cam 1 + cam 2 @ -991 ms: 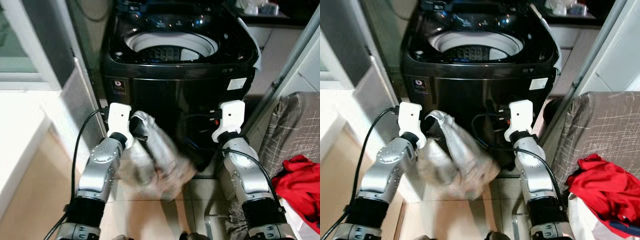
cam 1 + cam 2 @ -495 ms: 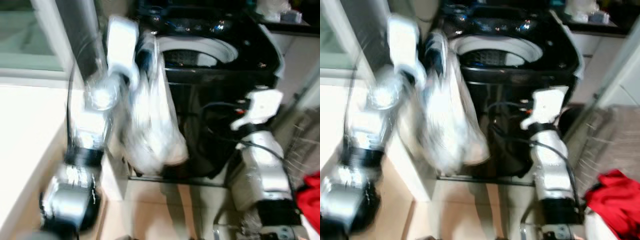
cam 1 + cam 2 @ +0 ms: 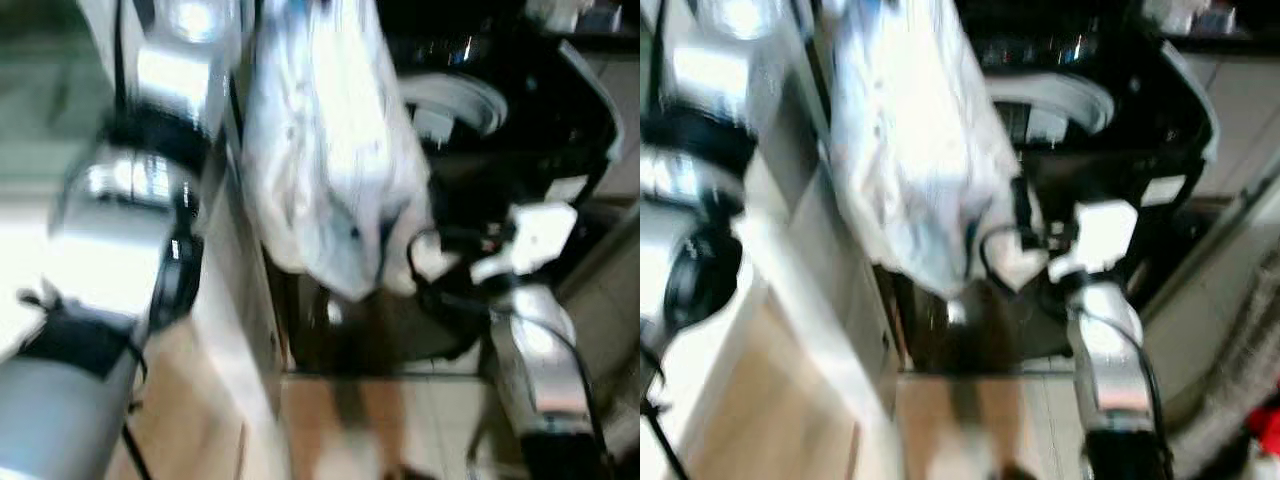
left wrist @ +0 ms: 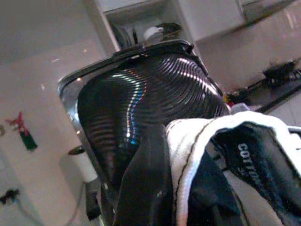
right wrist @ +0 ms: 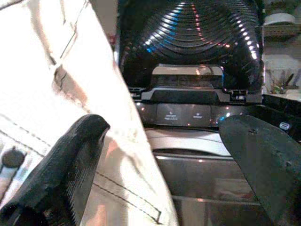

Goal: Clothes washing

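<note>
since a second ago the left arm has been lifted high, and the pale garment (image 3: 330, 160) has been carried up from near the floor to the height of the washing machine (image 3: 520, 120). much of the shift in the picture comes from the camera, which has been turned.

in the left eye view, everything is blurred. the garment is seen hanging long and loose beside the open white tub rim (image 3: 455, 95) of the machine, not yet inside it. the right arm is held lower, in front of the machine's dark front.

in the right eye view, the same scene is shown. a bit of red clothing (image 3: 1268, 432) is seen at the far corner, well apart from the machine.

in the left wrist view, the left gripper (image 4: 188, 188) is seen pressed together on the garment's white hem, with the ribbed dark lid (image 4: 146, 103) standing open behind it.

in the right wrist view, the right gripper (image 5: 164, 155) is held before the machine with its fingers (image 5: 66, 160) spread wide and nothing pinched. the garment is seen just beside one finger, and the control panel (image 5: 188, 113) lies ahead.

the task looks only partly done. the lid is open and the garment is lifted, but it must still be dropped into the tub, and the red clothing is left to load.
</note>
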Controlling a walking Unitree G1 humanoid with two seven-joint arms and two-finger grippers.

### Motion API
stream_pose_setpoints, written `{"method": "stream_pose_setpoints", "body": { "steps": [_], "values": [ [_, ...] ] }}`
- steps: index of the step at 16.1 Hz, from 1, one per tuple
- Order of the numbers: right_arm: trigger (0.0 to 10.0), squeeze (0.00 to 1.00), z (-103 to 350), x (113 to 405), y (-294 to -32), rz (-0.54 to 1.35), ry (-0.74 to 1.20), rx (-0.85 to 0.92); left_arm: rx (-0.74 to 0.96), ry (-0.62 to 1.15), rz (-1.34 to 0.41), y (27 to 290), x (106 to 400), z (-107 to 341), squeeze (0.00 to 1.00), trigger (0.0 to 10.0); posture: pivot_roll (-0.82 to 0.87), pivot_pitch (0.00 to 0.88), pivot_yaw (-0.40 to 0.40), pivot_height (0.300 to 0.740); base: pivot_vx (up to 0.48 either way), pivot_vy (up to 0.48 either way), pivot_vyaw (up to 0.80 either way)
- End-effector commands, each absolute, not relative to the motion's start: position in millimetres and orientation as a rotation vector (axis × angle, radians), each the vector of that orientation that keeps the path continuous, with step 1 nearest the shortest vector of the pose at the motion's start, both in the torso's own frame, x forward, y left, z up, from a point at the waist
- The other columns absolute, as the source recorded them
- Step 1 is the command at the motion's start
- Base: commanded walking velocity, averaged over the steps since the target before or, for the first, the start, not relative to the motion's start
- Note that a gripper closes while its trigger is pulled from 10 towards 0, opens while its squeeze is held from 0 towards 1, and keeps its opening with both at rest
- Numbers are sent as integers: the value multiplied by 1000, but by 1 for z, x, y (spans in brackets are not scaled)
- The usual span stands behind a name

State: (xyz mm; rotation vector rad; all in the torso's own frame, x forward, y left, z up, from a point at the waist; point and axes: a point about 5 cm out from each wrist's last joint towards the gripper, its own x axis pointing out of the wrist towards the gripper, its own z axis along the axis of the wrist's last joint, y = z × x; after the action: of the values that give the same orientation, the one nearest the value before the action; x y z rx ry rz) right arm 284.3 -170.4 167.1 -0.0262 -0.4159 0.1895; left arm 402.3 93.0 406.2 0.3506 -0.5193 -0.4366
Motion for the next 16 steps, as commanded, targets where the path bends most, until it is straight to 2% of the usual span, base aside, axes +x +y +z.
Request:
{"method": "stream_pose_setpoints", "body": {
  "steps": [1, 3, 5, 7, 9, 13, 16],
  "values": [
    [10000, 0, 176, 278, -169, 219, -443, 6, 419, -618, -424, 83, 393, 438, 0, 10000, -209, 0, 92, 740, 424, 0, 0],
    [10000, 0, 186, 263, -168, 274, -471, 24, 446, -644, -411, 75, 389, 458, 0, 10000, -232, 0, 104, 740, 428, 0, 0],
    [10000, 0, 179, 241, -174, 260, -439, -28, 447, -662, -438, 46, 380, 473, 0, 10000, -279, 0, 125, 740, 452, 0, 0],
    [10000, 0, 173, 236, -171, 219, -416, -24, 402, -608, -535, 20, 381, 452, 0, 10000, -299, 0, 156, 740, 0, 0, 0],
    [10000, 0, 173, 239, -170, 191, -419, -9, 368, -539, -623, 7, 387, 422, 0, 10000, -306, 0, 164, 740, 141, -193, 0],
    [10000, 0, 174, 246, -167, 178, -409, 5, 302, -467, -591, 15, 397, 398, 0, 10000, -303, 0, 154, 740, 321, -352, 0],
    [10000, 0, 173, 252, -159, 215, -399, 0, 223, -432, -504, 38, 406, 391, 0, 10000, -281, 0, 130, 740, 442, 0, 0]
  ]
}}
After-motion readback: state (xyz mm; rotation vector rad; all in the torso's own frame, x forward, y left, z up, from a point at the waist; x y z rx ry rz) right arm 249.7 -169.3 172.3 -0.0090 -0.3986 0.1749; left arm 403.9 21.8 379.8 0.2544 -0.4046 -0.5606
